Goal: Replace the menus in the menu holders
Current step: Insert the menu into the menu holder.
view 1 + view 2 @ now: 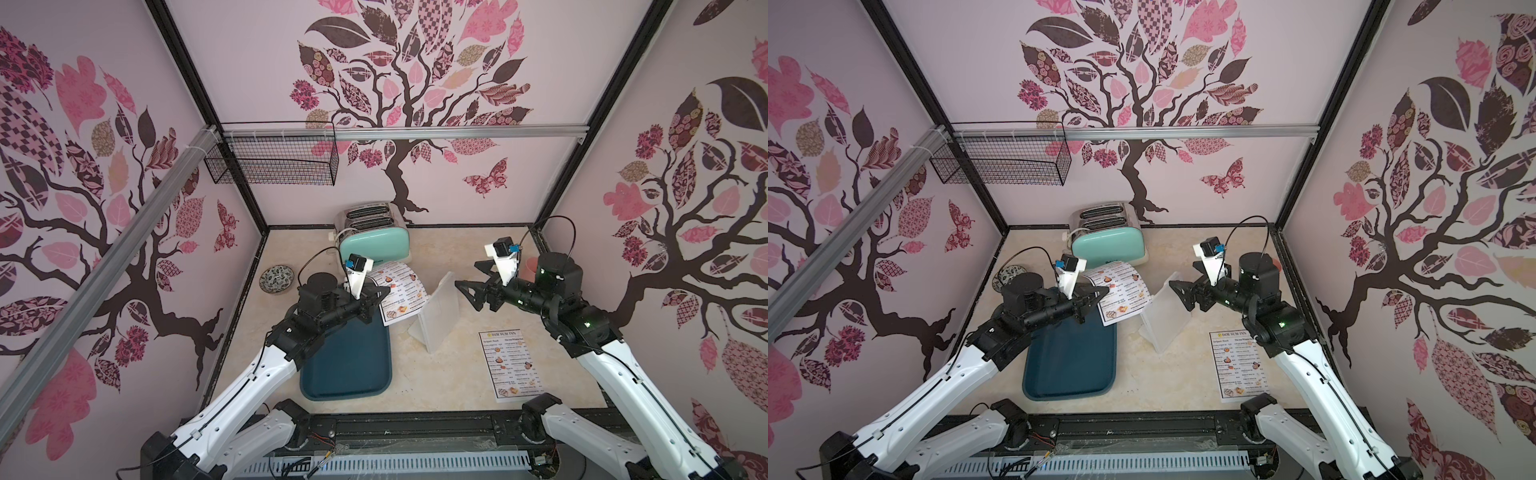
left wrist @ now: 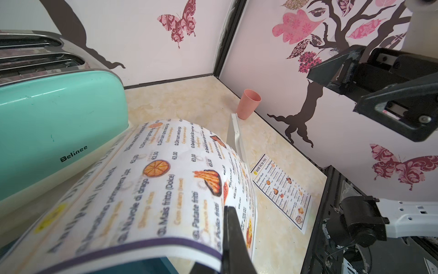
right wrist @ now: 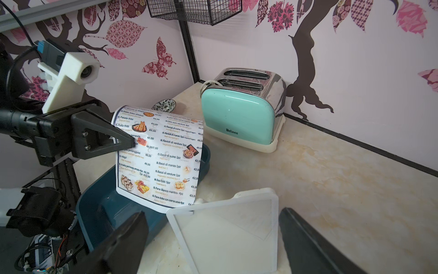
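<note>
Discard step: menu (image 1: 402,291) was clamped in left gripper (image 1: 384,291), tray (image 1: 349,365) below, release judged due; right gripper (image 1: 468,283) was spread empty, holder (image 1: 437,318) ahead.

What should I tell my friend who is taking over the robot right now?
Left hand: shut on one menu, curled in the air over the far end of the tray.
Right hand: open, by the top of the menu holder, holding nothing.
Other menu: flat on the table near the right arm.
Done: holder looks empty.
Left: put a menu into the holder.
</note>
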Motion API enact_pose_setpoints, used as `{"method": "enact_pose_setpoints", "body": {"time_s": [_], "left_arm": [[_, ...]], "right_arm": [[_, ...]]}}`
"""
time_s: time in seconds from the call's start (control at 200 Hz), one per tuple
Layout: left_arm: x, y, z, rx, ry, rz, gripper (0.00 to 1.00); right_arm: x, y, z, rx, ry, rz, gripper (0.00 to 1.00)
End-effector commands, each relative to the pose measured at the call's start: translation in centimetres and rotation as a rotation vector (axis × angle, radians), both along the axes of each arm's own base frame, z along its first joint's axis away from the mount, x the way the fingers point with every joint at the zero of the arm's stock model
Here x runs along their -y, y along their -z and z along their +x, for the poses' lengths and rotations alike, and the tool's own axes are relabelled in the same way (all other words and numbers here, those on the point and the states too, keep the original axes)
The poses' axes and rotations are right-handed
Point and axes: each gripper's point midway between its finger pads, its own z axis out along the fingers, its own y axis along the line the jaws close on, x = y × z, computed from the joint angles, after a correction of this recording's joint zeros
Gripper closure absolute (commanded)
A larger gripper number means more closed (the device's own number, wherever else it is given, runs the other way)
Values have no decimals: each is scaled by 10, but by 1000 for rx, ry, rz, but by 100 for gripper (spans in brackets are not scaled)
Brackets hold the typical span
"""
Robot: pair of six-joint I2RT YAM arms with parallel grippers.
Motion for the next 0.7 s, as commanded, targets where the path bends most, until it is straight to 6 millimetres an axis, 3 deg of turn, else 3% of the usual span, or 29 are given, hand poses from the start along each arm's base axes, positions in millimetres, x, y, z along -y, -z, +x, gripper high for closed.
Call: {"method": "enact_pose_setpoints", "body": {"time_s": [0.0, 0.25, 0.695], "left_arm": [[10, -8, 2, 44, 13, 17, 100], [13, -11, 11, 64, -2, 17, 100], [11, -11, 8, 102, 15, 71, 100]], "right_arm": [[0, -15, -1, 36, 3, 16, 8], [1, -15, -1, 38, 6, 16, 8], [1, -15, -2, 45, 0, 6, 7]]}}
